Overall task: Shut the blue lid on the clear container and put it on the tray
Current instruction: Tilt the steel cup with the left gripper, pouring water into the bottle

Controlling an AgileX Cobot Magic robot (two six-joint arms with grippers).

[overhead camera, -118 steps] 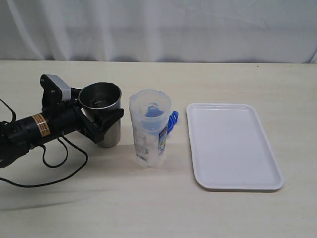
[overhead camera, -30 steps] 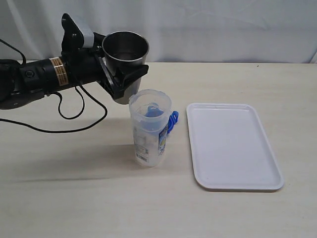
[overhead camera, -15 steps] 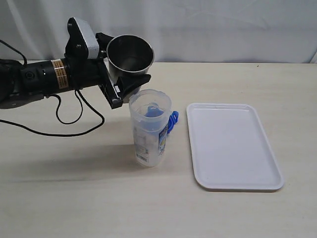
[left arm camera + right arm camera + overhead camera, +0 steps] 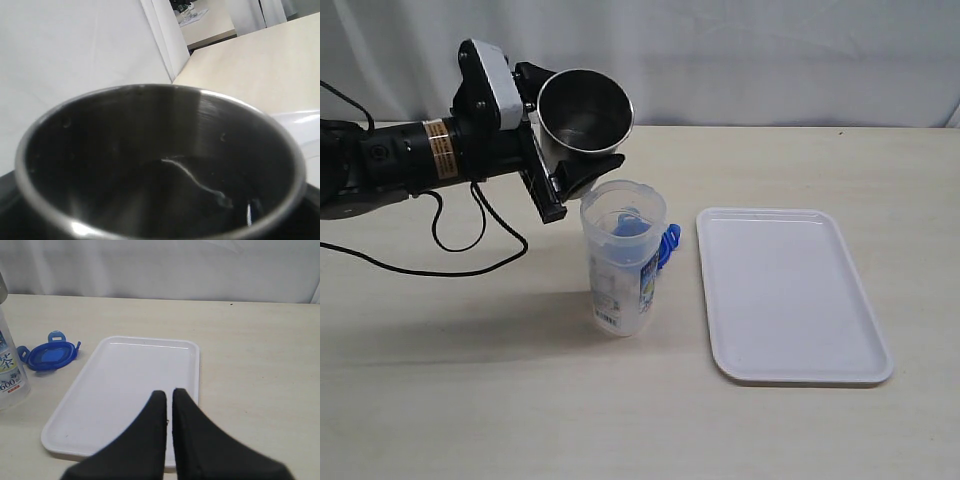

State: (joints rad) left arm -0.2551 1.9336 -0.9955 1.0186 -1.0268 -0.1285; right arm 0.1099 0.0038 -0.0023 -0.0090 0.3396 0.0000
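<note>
Aloft, left jaws clasp tumbler point(image 4: 585, 112) near clear container point(image 4: 622, 268) rim, right jaws closed

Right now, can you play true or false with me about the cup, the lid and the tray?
1. The left gripper holds the steel cup up in the air. True.
2. The lid is snapped onto the container. False: the lid lies on the table beside the container, and the container is open on top.
3. The container stands on the tray. False: it stands on the table, next to the tray.
4. The right gripper is shut and holds nothing. True.
</note>
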